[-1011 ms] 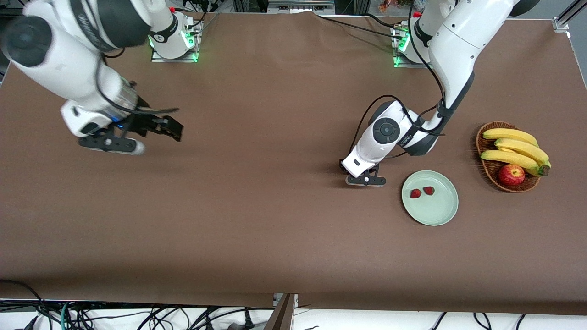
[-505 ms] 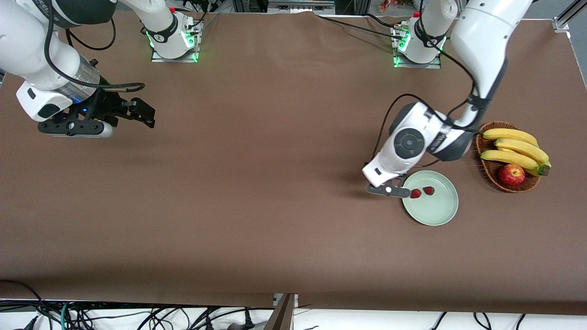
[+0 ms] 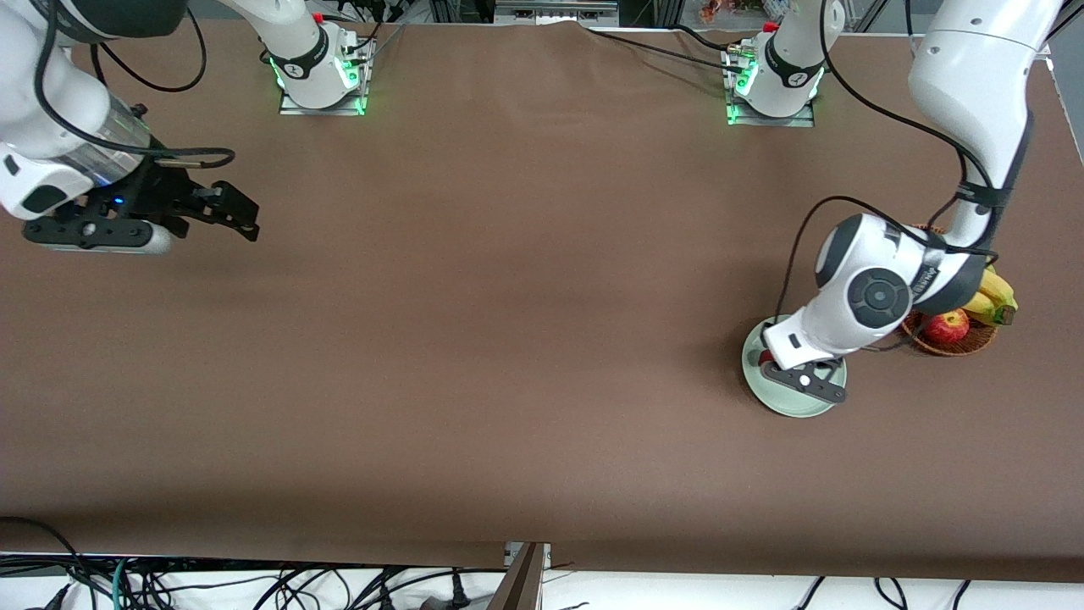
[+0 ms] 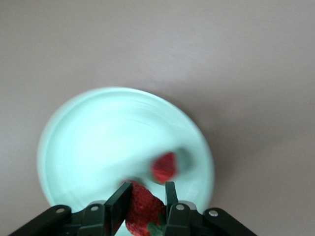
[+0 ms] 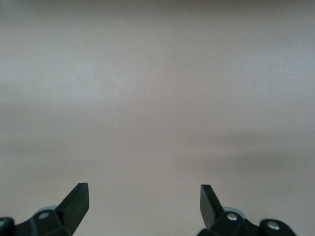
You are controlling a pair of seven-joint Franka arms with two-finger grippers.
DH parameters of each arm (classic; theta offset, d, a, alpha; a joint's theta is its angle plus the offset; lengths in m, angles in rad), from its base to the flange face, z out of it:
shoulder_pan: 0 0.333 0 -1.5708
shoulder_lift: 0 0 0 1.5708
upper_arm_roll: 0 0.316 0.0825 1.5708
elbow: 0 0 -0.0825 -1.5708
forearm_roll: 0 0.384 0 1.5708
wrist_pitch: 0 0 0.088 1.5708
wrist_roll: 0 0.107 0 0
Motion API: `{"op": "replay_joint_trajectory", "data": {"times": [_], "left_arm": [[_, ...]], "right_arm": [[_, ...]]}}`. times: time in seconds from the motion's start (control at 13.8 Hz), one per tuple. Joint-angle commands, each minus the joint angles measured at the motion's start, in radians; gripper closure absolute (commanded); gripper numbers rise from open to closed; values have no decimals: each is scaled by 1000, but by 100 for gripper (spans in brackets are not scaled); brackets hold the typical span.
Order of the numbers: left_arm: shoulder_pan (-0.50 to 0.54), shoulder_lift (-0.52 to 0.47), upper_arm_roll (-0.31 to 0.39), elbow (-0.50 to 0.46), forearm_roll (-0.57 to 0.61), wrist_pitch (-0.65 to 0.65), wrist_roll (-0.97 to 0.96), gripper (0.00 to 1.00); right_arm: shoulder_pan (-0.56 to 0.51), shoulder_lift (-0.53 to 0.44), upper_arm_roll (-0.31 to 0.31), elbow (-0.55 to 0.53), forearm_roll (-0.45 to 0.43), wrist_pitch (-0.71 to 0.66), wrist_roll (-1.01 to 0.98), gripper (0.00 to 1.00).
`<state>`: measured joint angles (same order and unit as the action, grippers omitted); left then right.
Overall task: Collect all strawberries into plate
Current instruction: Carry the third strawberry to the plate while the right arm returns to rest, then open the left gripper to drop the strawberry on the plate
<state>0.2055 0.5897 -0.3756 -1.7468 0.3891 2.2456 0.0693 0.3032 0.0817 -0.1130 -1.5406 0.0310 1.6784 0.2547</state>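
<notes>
Holding a soft, light strawberry (image 4: pixel 142 209) by its sides over the plate (image 4: pixel 88 142), your left hand (image 4: pixel 143 206) stays gentle; right hand (image 5: pixel 143 200) waits spread apart.

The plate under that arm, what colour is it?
Pale mint green, plain. The plate shows best in the left wrist view.

Basket (image 3: pixel 953 343) crowds plate (image 3: pixel 754 373); table (image 3: pixel 508 339) centre open.

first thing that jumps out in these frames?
The left gripper over the mint-green plate, shut on a strawberry, with another strawberry already lying in the plate. Beside the plate, a wicker basket holds bananas and an apple; the right gripper waits open at its end of the table.
</notes>
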Motion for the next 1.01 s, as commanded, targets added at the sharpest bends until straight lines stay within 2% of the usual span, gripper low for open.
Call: {"op": "replay_joint_trajectory", "data": {"times": [0.0, 0.07, 0.14, 0.29, 0.43, 0.65, 0.79, 0.94], "left_arm": [[21, 61, 6, 42, 51, 61, 108, 82], [26, 71, 7, 55, 54, 75, 148, 61], [26, 70, 7, 58, 51, 75, 165, 1], [29, 61, 3, 72, 39, 69, 161, 0], [28, 4, -15, 72, 36, 23, 153, 0], [26, -85, -71, 143, -31, -218, 145, 0], [23, -112, -77, 267, -134, -428, 124, 0], [23, -132, -81, 367, -154, -577, 58, 0]], "right_arm": [[-9, -4, -36, 40, 6, -26, -11, 0], [-9, -2, -34, 40, 7, -38, -8, 0], [-3, 1, -31, 42, 4, -42, -6, 0], [8, 4, -24, 42, -34, -39, -5, 0], [-2, 13, -28, 39, -48, -45, -34, 0], [-4, 16, -30, 39, -48, -45, -38, 0], [-4, 16, -30, 37, -48, -45, -40, 0], [-4, 16, -30, 39, -46, -45, -40, 0]]}}
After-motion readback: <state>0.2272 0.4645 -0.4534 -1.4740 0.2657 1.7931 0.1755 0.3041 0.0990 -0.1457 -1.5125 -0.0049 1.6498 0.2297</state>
